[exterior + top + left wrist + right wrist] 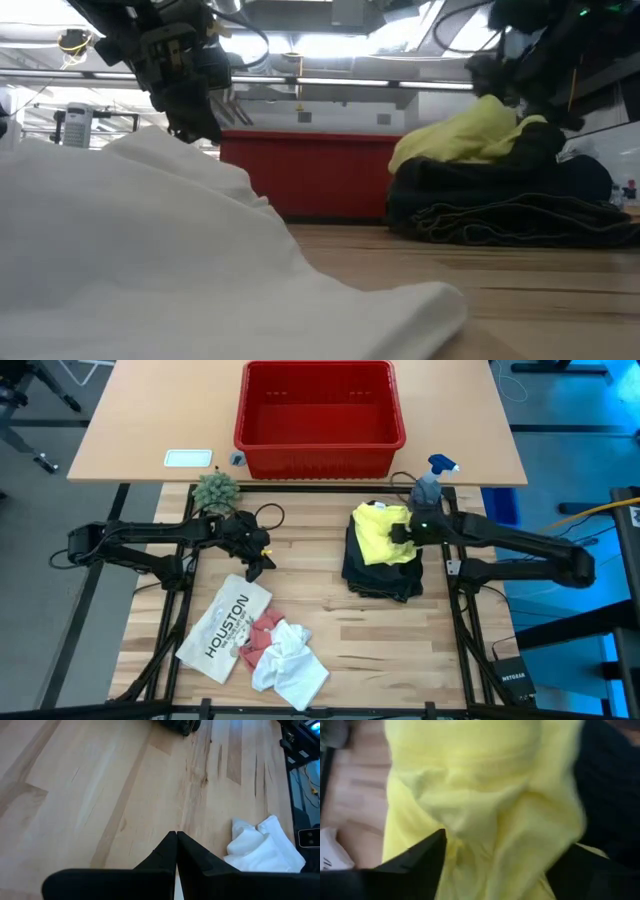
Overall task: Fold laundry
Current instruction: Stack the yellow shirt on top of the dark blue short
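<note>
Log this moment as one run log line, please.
right gripper: open, over yellow T-shirt on black trousers | left gripper: shut, empty, above table | white cloth, pink cloth: unfolded

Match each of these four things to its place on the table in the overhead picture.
Things:
1. yellow T-shirt
2. white cloth
3. red basket
4. pink cloth

Places:
A. on the far tan table
B. between the printed item and another cloth
C. on top of the dark trousers
D. nearest the front edge

Pairs: 1-C, 2-D, 3-A, 4-B

The dark trousers lie folded on the right.
</note>
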Controlling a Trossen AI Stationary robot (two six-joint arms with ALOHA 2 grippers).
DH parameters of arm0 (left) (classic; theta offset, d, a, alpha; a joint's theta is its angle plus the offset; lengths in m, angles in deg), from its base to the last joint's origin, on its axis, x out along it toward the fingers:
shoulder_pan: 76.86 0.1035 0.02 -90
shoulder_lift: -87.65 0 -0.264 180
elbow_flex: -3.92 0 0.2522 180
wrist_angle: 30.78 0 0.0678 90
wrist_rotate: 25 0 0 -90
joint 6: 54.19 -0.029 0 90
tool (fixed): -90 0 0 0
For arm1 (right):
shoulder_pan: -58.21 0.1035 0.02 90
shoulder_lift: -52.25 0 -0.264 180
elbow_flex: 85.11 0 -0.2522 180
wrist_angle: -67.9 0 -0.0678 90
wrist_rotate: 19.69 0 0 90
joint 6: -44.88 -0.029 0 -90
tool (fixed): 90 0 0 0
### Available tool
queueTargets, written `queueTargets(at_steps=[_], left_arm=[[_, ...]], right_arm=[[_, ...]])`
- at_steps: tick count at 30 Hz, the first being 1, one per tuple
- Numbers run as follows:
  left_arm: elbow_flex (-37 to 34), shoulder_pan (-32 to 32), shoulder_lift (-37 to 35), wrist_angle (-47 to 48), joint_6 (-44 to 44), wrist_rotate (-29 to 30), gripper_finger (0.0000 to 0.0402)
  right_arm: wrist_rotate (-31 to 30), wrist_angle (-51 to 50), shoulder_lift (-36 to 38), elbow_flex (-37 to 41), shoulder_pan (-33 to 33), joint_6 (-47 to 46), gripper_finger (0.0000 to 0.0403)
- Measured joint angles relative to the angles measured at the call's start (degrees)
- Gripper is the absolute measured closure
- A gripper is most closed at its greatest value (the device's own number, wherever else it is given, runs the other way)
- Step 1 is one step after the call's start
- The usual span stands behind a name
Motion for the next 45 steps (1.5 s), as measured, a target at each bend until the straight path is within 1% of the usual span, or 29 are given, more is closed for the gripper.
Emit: queueTargets(at_steps=[2, 4, 6, 8, 10, 11, 13, 15, 16, 17, 23, 26, 28, 30, 33, 37, 39, 41, 42, 44, 45], left_arm=[[0.0, 0.0, 0.0, 0.2, 0.4, 0.0, 0.0402], [0.0, 0.0, 0.0, 0.2, 0.4, 0.0, 0.0401], [0.0, 0.0, 0.0, 0.2, 0.4, 0.0, 0.0402], [0.0, 0.0, 0.0, 0.1, 0.3, 0.0, 0.0402], [0.0, 0.0, 0.0, 0.0, 0.2, 0.0, 0.0401], [0.0, 0.0, 0.0, -0.2, 0.3, 0.0, 0.0402], [0.0, 0.0, 0.0, -0.4, 0.7, 0.0, 0.0402], [0.0, 0.0, 0.0, -0.4, 0.8, 0.0, 0.0402], [0.0, 0.0, 0.0, -0.4, 0.8, 0.0, 0.0402], [0.0, 0.0, 0.0, -0.4, 0.9, 0.0, 0.0402], [0.0, 0.0, 0.0, -0.3, 1.0, 0.0, 0.0402], [0.0, 0.0, 0.0, -0.2, 0.9, 0.0, 0.0402], [0.0, 0.0, 0.0, -0.2, 0.9, 0.0, 0.0402], [0.0, 0.0, 0.0, -0.2, 0.6, 0.0, 0.0402], [0.0, 0.0, 0.0, -0.2, -0.2, 0.0, 0.0402], [0.0, 0.0, 0.0, -0.2, -0.6, 0.0, 0.0402], [0.0, 0.0, 0.0, -0.2, -0.6, 0.0, 0.0402], [0.0, 0.0, 0.0, -0.2, -0.6, 0.0, 0.0402], [0.0, 0.0, 0.0, -0.2, -0.6, 0.0, 0.0402], [0.0, 0.0, 0.0, -0.2, -0.6, 0.0, 0.0402], [0.0, 0.0, 0.0, -0.2, -0.6, 0.0, 0.0402]], right_arm=[[-0.3, -1.9, 2.8, 0.0, 0.0, -0.4, 0.0088], [-0.3, -3.8, 5.6, 0.0, 0.0, -1.0, 0.0072], [-0.8, -4.9, 8.2, 0.0, 0.0, -1.7, 0.0068], [-2.6, -4.6, 10.6, 0.0, 0.0, -1.7, 0.0081], [-4.1, -3.0, 11.5, 0.0, 0.0, -1.6, 0.012], [-4.8, -1.6, 11.4, 0.0, 0.1, -1.2, 0.015], [-5.5, 2.4, 10.7, 0.0, 0.4, 0.6, 0.0229], [-6.6, 7.8, 8.5, 0.0, 0.8, 3.4, 0.0329], [-6.9, 10.0, 7.1, -0.1, 0.8, 5.0, 0.0365], [-6.7, 11.5, 5.5, -0.1, 0.7, 6.0, 0.0381], [-4.1, 13.3, -5.3, 0.6, -1.6, 6.1, 0.0401], [-4.2, 13.8, -7.9, 2.2, -2.9, 4.8, 0.0402], [-2.9, 15.6, -8.4, 3.7, -3.6, 4.5, 0.0402], [-1.7, 16.4, -8.4, 4.9, -4.0, 3.9, 0.0402], [-3.5, 17.0, -6.3, 4.4, -3.8, 3.6, 0.0402], [-5.8, 20.0, -1.7, 1.1, -3.8, 7.4, 0.0402], [-5.4, 19.6, 0.0, 0.4, -3.8, 8.6, 0.0402], [-1.7, 19.6, 1.0, 0.2, -3.8, 9.1, 0.0402], [1.0, 19.2, 1.2, 0.2, -3.7, 9.1, 0.0402], [5.1, 17.3, 0.9, 0.2, -2.2, 9.1, 0.0403], [6.1, 16.4, 0.4, 0.2, -1.0, 9.0, 0.0403]])
